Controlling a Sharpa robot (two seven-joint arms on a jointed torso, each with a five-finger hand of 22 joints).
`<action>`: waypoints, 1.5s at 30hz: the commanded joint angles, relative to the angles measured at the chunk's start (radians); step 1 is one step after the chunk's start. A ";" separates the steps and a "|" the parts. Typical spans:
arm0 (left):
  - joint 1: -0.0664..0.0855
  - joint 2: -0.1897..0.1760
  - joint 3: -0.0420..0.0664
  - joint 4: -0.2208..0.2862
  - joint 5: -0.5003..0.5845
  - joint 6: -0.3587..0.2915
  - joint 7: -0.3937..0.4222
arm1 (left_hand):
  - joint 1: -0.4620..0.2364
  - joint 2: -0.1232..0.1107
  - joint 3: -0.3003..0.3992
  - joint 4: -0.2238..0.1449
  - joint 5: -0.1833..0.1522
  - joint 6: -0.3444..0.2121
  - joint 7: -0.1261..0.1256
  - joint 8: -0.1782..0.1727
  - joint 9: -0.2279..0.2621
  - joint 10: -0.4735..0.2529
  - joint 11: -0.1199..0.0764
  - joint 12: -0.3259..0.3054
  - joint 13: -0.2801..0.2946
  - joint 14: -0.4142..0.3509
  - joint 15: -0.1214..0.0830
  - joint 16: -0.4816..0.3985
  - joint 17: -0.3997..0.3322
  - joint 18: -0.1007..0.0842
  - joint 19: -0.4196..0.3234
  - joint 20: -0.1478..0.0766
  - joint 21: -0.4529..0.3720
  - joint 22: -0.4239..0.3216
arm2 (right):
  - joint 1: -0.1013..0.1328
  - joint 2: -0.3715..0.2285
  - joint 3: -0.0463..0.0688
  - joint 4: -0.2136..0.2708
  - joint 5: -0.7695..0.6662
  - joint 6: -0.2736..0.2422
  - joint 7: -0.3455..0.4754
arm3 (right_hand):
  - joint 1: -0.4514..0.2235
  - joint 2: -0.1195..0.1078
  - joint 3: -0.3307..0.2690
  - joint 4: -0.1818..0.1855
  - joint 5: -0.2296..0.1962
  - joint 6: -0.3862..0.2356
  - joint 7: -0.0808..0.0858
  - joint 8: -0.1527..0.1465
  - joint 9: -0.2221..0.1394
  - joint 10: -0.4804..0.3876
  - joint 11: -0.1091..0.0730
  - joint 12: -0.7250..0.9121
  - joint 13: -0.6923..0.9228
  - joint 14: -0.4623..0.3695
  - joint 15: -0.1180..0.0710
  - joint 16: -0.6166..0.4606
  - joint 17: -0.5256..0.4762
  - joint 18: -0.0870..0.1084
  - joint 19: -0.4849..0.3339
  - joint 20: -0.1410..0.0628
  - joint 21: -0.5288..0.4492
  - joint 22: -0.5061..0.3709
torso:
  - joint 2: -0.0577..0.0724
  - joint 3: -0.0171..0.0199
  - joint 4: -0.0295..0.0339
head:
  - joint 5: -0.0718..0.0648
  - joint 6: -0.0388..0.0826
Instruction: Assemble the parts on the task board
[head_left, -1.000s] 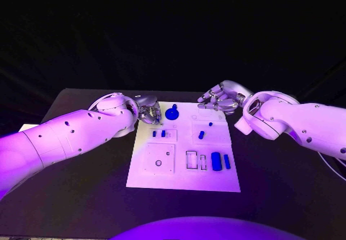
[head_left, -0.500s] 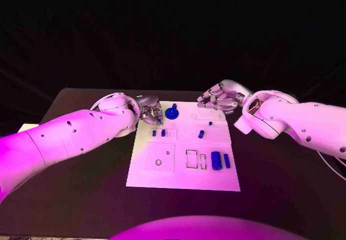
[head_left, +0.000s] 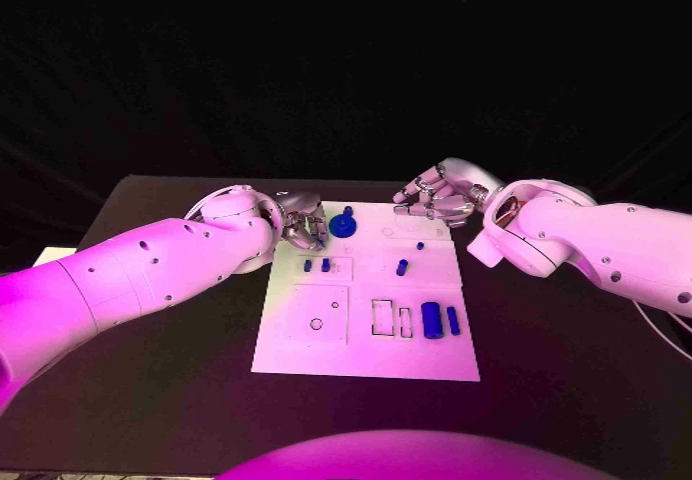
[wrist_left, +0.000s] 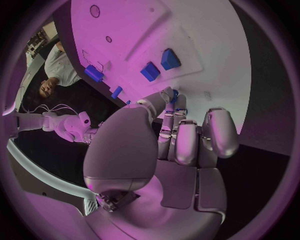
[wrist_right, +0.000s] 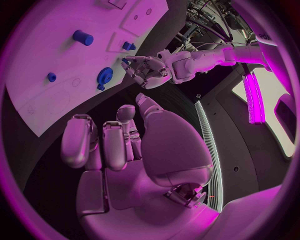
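1. Your left hand (head_left: 300, 230), closed on a small blue part, and right hand (head_left: 440, 200), fingers curled in on nothing, flank the white task board's (head_left: 361, 360) far end.
2. You have most small blue parts (head_left: 433, 321) lying loose on it; assembly looks barely begun.

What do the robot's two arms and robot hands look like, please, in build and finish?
Both arms are smooth, rounded white shells with small dark round holes along them: left arm, right arm. Each ends in a silver metallic robot hand with jointed, segmented fingers: left robot hand, right robot hand.
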 joint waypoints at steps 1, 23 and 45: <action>0.000 0.007 -0.002 -0.005 -0.002 0.029 0.007 | -0.002 0.009 0.008 -0.001 0.004 0.004 0.000 -0.002 0.001 0.005 -0.001 0.000 0.000 0.030 -0.003 -0.004 -0.002 -0.015 0.011 -0.005 0.005 0.001 | -0.001 0.001 0.000 0.001 -0.003 0.008 0.008 | 0.003 0.005 0.000 0.005 0.004 -0.005 0.004 -0.001 -0.001 -0.003 -0.001 -0.002 -0.001 0.038 0.008 -0.006 -0.001 0.015 -0.007 -0.003 -0.006 -0.001 | 0.000 -0.0005 -0.0007 | -0.001 -0.001; 0.000 0.020 -0.005 -0.012 -0.009 0.053 0.003 | -0.003 0.008 0.008 -0.002 0.004 0.004 -0.001 -0.003 0.002 0.005 -0.001 -0.002 0.001 0.030 -0.004 -0.003 -0.001 -0.014 0.010 -0.005 0.005 0.001 | -0.001 0.001 0.000 0.001 -0.003 0.008 0.009 | 0.003 0.005 0.000 0.005 0.004 -0.005 0.004 -0.001 -0.001 -0.003 -0.001 -0.002 -0.001 0.038 0.008 -0.006 -0.001 0.015 -0.007 -0.003 -0.006 -0.001 | -0.001 -0.0003 0.0009 | -0.003 -0.005; 0.000 0.002 -0.005 -0.010 0.004 0.018 0.005 | -0.068 -0.037 0.004 0.011 0.004 -0.122 0.029 -0.088 -0.036 -0.127 0.042 -0.098 -0.028 0.022 0.030 -0.009 -0.029 0.001 -0.025 0.021 -0.083 -0.053 | -0.001 -0.001 0.000 -0.011 -0.006 0.013 0.004 | 0.004 0.004 0.000 0.005 0.004 -0.005 0.005 -0.001 -0.001 -0.009 -0.001 -0.010 -0.010 0.038 0.008 -0.008 -0.003 0.017 -0.010 -0.003 -0.011 -0.009 | -0.001 -0.0012 0.0013 | -0.005 -0.008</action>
